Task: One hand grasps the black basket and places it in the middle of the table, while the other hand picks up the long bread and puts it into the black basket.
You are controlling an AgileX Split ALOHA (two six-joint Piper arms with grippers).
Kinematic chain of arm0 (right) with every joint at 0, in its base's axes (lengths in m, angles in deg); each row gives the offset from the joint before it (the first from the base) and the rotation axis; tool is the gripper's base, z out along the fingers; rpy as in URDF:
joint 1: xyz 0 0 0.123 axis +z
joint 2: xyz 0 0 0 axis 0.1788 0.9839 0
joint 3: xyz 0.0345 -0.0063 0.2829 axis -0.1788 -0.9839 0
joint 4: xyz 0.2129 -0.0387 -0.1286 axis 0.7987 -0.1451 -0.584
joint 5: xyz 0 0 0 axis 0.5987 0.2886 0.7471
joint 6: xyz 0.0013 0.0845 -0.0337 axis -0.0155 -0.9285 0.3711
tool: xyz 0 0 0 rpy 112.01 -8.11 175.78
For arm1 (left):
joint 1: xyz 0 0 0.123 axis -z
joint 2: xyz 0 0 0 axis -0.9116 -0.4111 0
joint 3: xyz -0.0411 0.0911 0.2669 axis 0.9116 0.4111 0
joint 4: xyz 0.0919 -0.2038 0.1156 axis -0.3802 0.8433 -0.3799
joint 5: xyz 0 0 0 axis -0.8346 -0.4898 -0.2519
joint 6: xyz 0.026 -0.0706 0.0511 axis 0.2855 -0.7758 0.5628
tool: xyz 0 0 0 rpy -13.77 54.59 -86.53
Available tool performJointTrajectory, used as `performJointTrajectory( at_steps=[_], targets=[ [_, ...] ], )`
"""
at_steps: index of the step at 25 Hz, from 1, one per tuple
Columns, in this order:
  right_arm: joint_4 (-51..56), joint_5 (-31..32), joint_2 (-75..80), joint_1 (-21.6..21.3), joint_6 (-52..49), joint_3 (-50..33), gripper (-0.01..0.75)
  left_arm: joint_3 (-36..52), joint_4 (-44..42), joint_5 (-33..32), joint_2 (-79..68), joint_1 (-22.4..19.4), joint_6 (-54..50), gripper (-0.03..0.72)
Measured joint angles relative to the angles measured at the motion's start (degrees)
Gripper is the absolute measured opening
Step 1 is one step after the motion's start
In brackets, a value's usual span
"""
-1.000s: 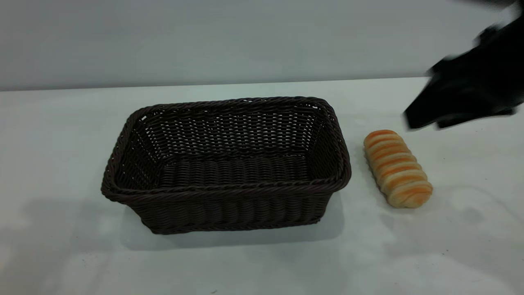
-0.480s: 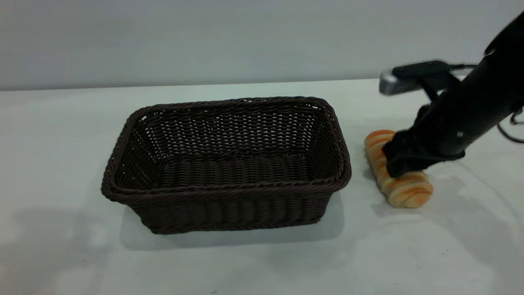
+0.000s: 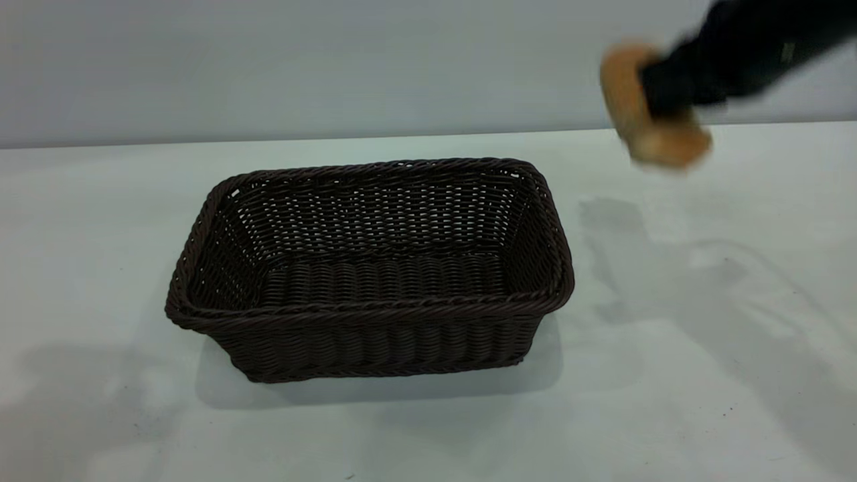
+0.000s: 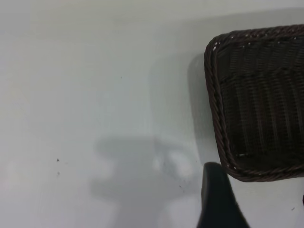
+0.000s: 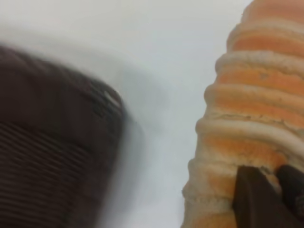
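From the exterior view, the right claw [image 3: 659,110] now carries the long bread [image 3: 646,107] high in the air, clamped across the roll's middle; half a second ago that same roll lay on the desk [image 3: 703,348] with the claw pressed down over it, and a second ago the claw hung clear above it. The black basket [image 3: 368,268] sits unmoved, empty, below the claw and well off to its side, so the pickup looks finished and the carry across to the basket is likely what remains. In the left wrist view, a dark part of the left claw [image 4: 219,199] hovers above the desk [image 4: 85,95] just beside a corner of the black basket [image 4: 259,102], touching nothing; it is open. In the right wrist view, the striped long bread [image 5: 247,123] fills the space against the right claw [image 5: 266,199], a dark finger [image 5: 254,199] pressed into its crust, with the blurred black basket [image 5: 52,147] below and off to one side.
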Motion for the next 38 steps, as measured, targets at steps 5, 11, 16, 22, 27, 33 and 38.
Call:
performJointTrajectory(
  at_steps=[5,11,16,22,27,33,38],
  targets=[
    [2.8,7.7,0.4,8.2,0.8,2.2,0.036,0.0,0.0,-0.2,0.0,0.0,0.1,0.491],
    [5.4,8.5,7.9,14.3,1.8,3.9,0.141,0.0,0.0,-1.1,0.1,0.0,1.2,0.491],
    [4.1,8.6,3.3,12.3,-0.3,3.9,0.317,0.0,-1.0,-3.0,2.4,0.0,2.6,0.491],
    [-13.9,21.0,-9.0,6.1,-23.5,4.1,0.360,0.0,-1.9,-10.7,9.1,0.0,3.3,0.485],
    [-49.5,40.4,-17.3,3.9,-56.3,3.9,0.360,5.1,-2.8,-16.6,17.1,0.0,3.9,0.461],
    [-64.8,47.6,-34.8,4.5,-71.1,-8.1,0.360,18.2,-2.6,-17.0,31.1,0.0,4.2,0.437],
    [-65.0,46.1,-53.5,4.5,-71.8,-20.7,0.360,25.6,-2.6,-17.1,41.7,0.0,4.2,0.435]
  ],
)
